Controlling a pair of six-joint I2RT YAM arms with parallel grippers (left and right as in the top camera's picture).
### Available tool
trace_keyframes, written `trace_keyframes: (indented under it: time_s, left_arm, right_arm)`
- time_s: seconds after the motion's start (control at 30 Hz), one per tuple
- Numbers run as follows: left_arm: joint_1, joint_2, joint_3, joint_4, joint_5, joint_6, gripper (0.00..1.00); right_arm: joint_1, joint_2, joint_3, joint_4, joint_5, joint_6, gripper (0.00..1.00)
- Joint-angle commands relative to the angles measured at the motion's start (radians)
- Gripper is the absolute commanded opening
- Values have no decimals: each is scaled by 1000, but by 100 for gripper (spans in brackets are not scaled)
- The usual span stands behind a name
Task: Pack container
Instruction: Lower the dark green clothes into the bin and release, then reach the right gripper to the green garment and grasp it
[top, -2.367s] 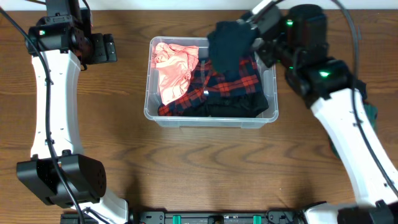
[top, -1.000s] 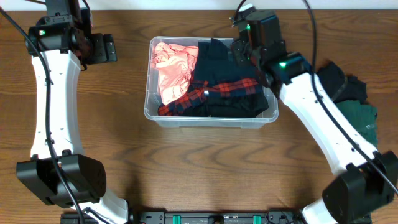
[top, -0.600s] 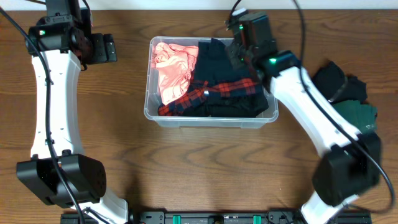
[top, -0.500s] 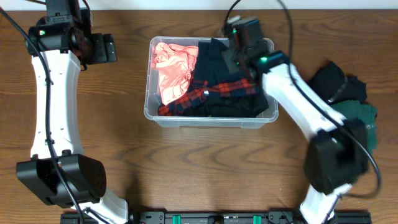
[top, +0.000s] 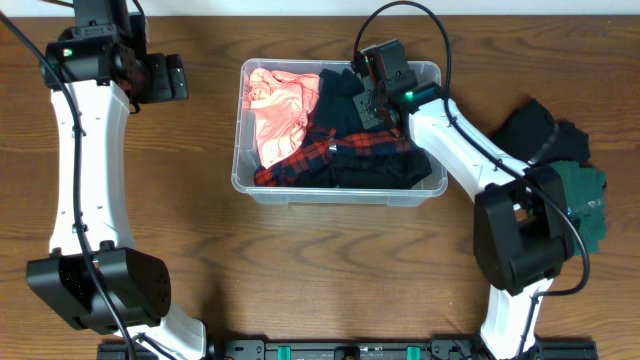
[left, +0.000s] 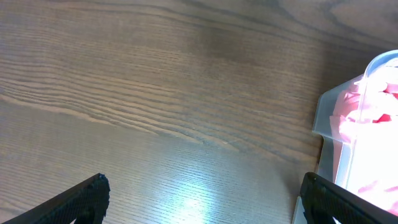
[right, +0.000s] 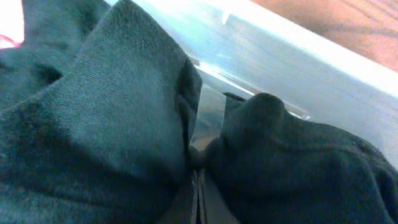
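- The right gripper (right: 198, 190) seems to have its fingers pressed together on the dark cloth (right: 112, 124), low at the back wall of the bin (top: 338, 197).
- My advice: push the cloth down flat, let go, then lift straight up so that nothing is dragged out.
- The left gripper (left: 199, 199) hangs with fingers wide apart over the table (top: 300, 270), left of the bin.
- The bin stands mid-table, nearly full: pink cloth (top: 275, 110) on the left, red checked cloth (top: 345, 142) and dark pieces on the right.
- More dark clothes (top: 560, 160) lie on the table to the right.

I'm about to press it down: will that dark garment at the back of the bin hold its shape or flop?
Probably floppy: the dark garment bunches in soft folds against the container wall. It is likely light, and its matte weave looks grippy rather than slippery. It may puff back up once released, since it seems to sit piled on the plaid cloth.
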Motion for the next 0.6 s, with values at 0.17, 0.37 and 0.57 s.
trace_keyframes:
  time_s: [0.17, 0.37, 0.57]
  left_arm:
    - [3, 6, -6, -3, -5, -5, 98]
    - [3, 6, -6, -3, -5, -5, 98]
    - [3, 6, -6, -3, -5, -5, 98]
  right_arm:
    - [-20, -305, 47, -18, 30, 18, 76]
    - [-78, -512, 47, -191, 247, -3, 99]
    - [-232, -642, 47, -558, 239, 76, 99]
